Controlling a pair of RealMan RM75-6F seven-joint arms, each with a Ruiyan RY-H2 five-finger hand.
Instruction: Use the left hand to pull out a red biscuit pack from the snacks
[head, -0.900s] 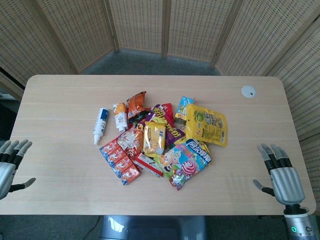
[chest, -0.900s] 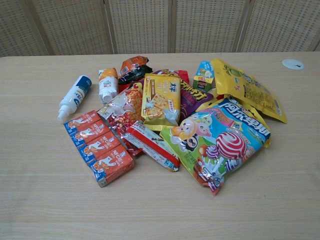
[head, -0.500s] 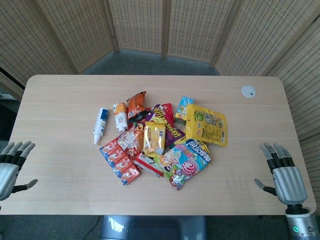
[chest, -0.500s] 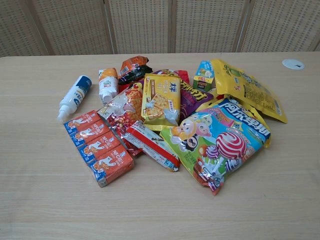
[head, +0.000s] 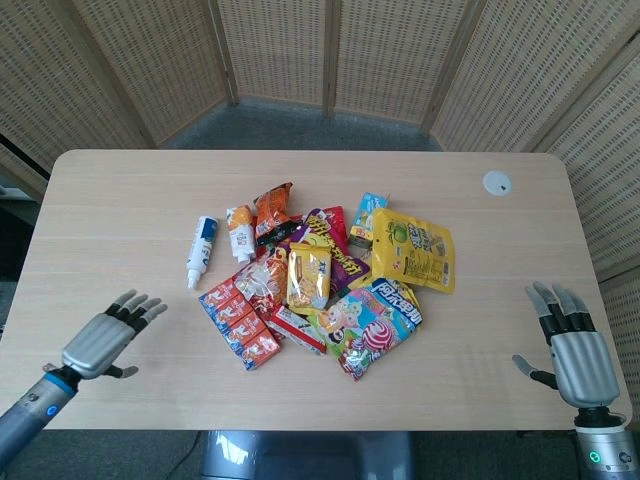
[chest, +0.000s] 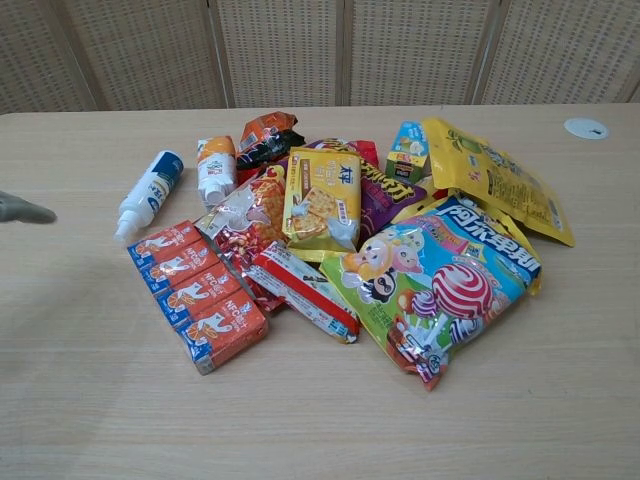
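Woven cane screens stand behind a pale wooden table (head: 120, 200), and a heap of snacks (head: 320, 275) lies at its middle. From above, the head view takes in the whole tabletop and both hands. The left hand (head: 100, 340) hovers over the near left part of the table, fingers spread and holding nothing, well apart from the heap. The right hand (head: 572, 345) sits at the near right edge, palm down with fingers apart, also holding nothing.

At the heap's near left edge lies an orange juice pack (head: 240, 325) — a row of red-orange boxes with blue ends, running diagonally and touching a crinkled red-and-white bag (head: 262, 282) beside it. A white tube with a blue label (head: 200, 250) lies just left of the heap, and a small white disc (head: 496, 182) rests far off near the back right corner.

Only a grey fingertip of the left hand (chest: 25, 210) enters the chest view, at the left border; the right hand is out of its frame. This lower view shows the juice pack (chest: 197, 295) up close, with the slim red-and-white biscuit pack just beside it, a lollipop bag (chest: 440, 285) to the right and a yellow pouch (chest: 495, 175) behind — detail that is small from above.
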